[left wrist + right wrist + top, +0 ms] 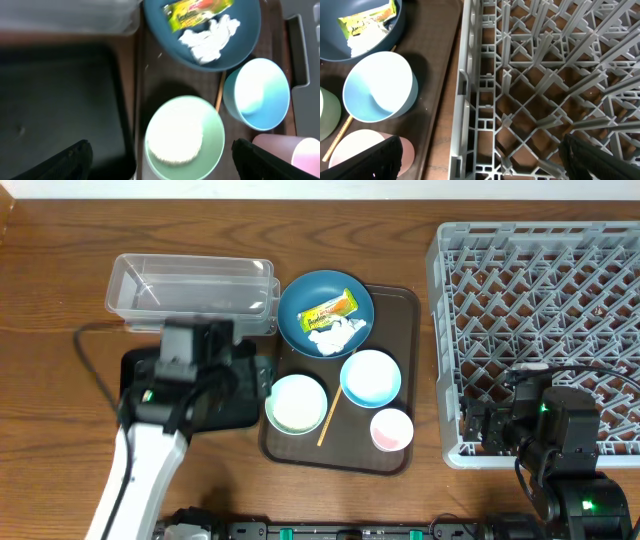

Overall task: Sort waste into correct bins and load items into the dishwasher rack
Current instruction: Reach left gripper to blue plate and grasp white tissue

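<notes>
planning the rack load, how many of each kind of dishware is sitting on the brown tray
dish: 1
bowls: 2, a light blue bowl and a mint bowl
cup: 1
chopstick: 1
total: 5

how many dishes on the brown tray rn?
4. On the brown tray: dark blue dish at the far end, light blue bowl mid-right, pale mint bowl near-left, pinkish cup near-right. None appears hidden.
</notes>
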Available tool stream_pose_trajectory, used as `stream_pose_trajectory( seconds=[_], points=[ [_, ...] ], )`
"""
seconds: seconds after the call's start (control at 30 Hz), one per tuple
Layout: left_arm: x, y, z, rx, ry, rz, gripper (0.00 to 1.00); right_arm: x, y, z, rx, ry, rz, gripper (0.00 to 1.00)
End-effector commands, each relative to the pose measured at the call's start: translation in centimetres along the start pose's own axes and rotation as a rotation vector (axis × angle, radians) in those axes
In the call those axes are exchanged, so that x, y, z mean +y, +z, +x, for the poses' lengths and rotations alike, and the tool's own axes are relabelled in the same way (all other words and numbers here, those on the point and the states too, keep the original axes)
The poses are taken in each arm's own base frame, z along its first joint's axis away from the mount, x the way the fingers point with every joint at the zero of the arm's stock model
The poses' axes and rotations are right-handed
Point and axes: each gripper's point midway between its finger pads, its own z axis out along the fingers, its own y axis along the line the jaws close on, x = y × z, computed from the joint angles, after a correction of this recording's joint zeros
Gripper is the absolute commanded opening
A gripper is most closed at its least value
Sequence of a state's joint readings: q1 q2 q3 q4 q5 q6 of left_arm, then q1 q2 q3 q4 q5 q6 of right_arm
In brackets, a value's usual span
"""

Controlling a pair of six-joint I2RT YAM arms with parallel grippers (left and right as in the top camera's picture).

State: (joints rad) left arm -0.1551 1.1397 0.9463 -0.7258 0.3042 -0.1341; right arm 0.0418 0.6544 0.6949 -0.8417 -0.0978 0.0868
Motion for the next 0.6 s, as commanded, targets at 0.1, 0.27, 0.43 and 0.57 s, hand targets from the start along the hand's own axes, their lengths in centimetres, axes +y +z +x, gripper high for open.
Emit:
stream_pose_trajectory(
  seconds=[0.1,0.27,0.43,0.57],
  points=[
    [-2.8,2.7,-4.4,0.034,0.212,-0.016,0.91,0.3,-0.5,-0.8,-0.021,-0.009,-0.006,0.99],
    [-5.3,6.2,-6.4,0.036,0.347,-0.010,0.91,0.3,-0.5,-0.5,-0.011,-0.007,-0.005,0.99],
    [-8.1,9.8,-8.0,-0.037,0.495,0.011,0.91,0.3,-0.5,-0.3,-0.003,-0.007,-0.005,0.99],
    [-10.0,12.5,-8.1,-0.066,0.547,0.042,0.91,0.3,-0.5,-0.3,-0.003,-0.007,-0.005,0.99]
  ],
)
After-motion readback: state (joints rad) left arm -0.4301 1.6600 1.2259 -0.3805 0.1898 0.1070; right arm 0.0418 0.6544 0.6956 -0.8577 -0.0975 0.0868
